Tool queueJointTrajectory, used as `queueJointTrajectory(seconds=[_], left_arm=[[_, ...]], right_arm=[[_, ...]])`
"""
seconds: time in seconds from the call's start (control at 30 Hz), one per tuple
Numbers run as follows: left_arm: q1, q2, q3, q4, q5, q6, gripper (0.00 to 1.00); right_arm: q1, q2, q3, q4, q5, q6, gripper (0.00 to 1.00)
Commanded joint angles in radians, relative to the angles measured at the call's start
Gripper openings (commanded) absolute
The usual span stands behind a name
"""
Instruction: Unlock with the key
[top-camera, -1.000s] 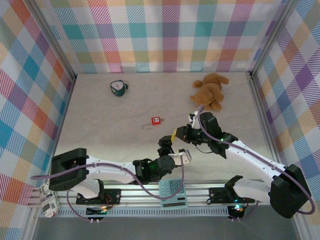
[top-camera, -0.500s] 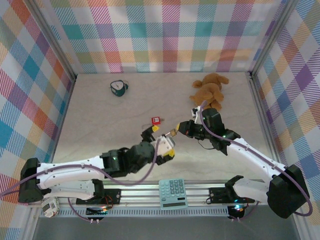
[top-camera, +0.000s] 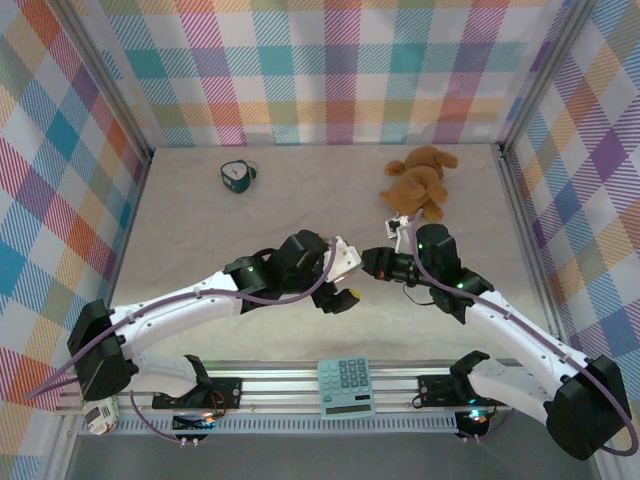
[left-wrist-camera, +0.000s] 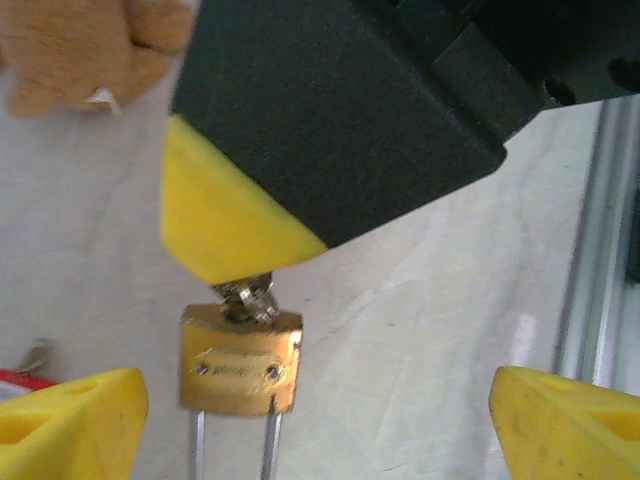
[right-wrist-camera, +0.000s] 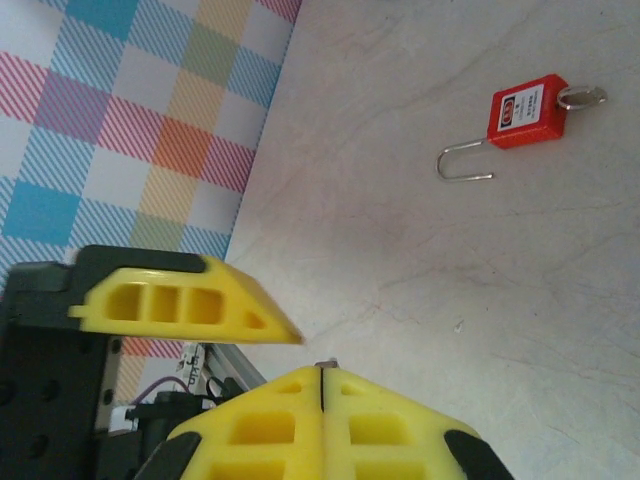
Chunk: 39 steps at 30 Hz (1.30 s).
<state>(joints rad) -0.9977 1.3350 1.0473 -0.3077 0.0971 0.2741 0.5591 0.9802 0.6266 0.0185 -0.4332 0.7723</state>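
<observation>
While the right pincer clenches the key — tip meeting the brass padlock, left pincer released, straddling it

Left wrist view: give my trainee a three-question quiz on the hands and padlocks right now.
1. True or false: the left hand is shut on the brass padlock.
2. The red padlock is: A) lying on the table; B) in the left hand; C) hanging from the key.
3. What does the right hand pinch?
Key: 1 false, its jaws stand open either side of the brass padlock; 2 A; 3 the key, seated in the brass padlock's end opposite the shackle.
</observation>
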Motion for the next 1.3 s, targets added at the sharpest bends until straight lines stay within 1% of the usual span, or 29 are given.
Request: queueJointTrajectory(seconds=[0.0,0.07,0.27,0.53,0.6,0.77,0.83,0.9,0.93,0.97,1.07,1.27], left_arm=[[0.010,0.025,0.034,0.021,0.082,-0.004,0.84],[0.016,0.024,0.017,0.048,0.062,-0.004,0.81],[0.052,0.018,-0.011,0.086,0.093,-0.019,0.71],[0.053,0.046,-0.009,0.086,0.125,-0.035,0.50],[0.054,0.046,-0.007,0.080,0.129,-0.039,0.42],[0.054,0.043,-0.010,0.052,0.134,-0.054,0.38],[0.053,0.044,-0.010,0.040,0.133,-0.059,0.33],[0.053,0.049,-0.010,0.038,0.121,-0.059,0.27],[0.053,0.050,-0.009,0.039,0.117,-0.060,0.26],[0.053,0.055,-0.005,0.002,0.113,-0.060,0.26],[0.051,0.067,0.008,-0.007,0.100,-0.061,0.20],[0.041,0.086,0.039,-0.029,0.027,-0.051,0.04]], right_arm=[[-0.004,-0.043,-0.019,0.058,-0.048,-0.026,0.00],[-0.004,-0.062,-0.026,0.056,-0.060,-0.031,0.00],[-0.004,-0.092,-0.046,0.083,-0.097,-0.028,0.00],[-0.005,-0.097,-0.053,0.094,-0.098,-0.030,0.00],[-0.004,-0.100,-0.050,0.086,-0.087,-0.034,0.00],[-0.004,-0.102,-0.046,0.088,-0.067,-0.035,0.00],[-0.004,-0.100,-0.046,0.095,-0.067,-0.030,0.00],[-0.003,-0.104,-0.046,0.094,-0.062,-0.030,0.00],[-0.004,-0.104,-0.045,0.094,-0.062,-0.031,0.00],[-0.003,-0.104,-0.046,0.095,-0.065,-0.030,0.00],[-0.002,-0.099,-0.047,0.099,-0.071,-0.027,0.00],[-0.002,-0.096,-0.047,0.080,-0.073,-0.024,0.00]])
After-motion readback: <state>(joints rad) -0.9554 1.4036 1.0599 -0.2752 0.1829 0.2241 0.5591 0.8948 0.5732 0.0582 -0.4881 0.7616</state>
